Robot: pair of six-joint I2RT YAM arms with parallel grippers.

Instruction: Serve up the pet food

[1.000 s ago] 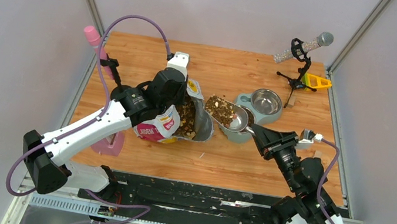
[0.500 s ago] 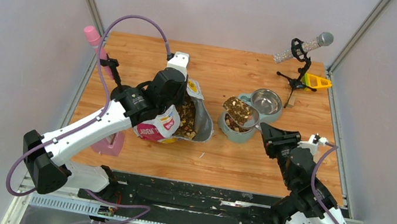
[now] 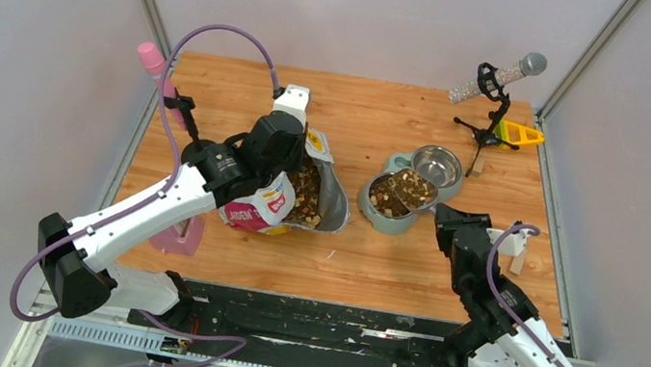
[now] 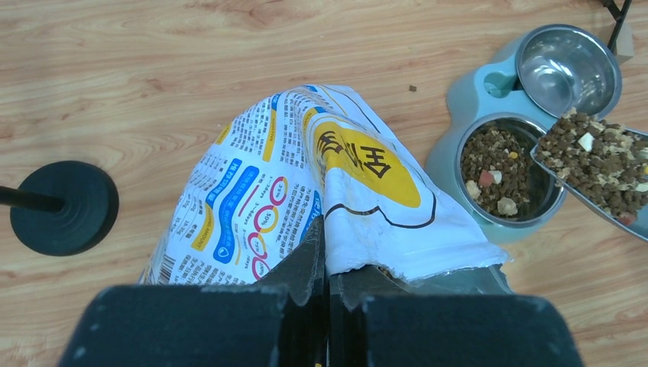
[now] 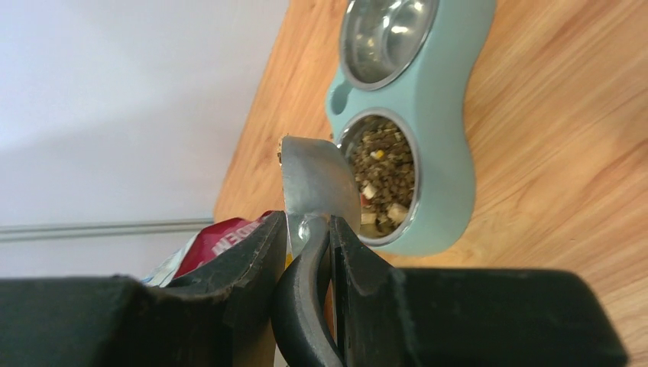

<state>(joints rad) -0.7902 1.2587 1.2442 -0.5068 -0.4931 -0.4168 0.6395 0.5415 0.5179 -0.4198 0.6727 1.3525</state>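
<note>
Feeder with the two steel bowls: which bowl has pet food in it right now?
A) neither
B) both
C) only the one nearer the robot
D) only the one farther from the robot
C: in the left wrist view the nearer bowl holds brown pet food, while the farther bowl shows only bare shiny steel.

Left gripper (image 4: 327,260) pinched closed, arm outstretched; right gripper (image 5: 309,229) clamped, rolled sideways.

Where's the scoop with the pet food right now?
In the top view, right of centre: the scoop hangs in the right arm's jaws over the feeder's near bowl, beside the open bag.
</note>
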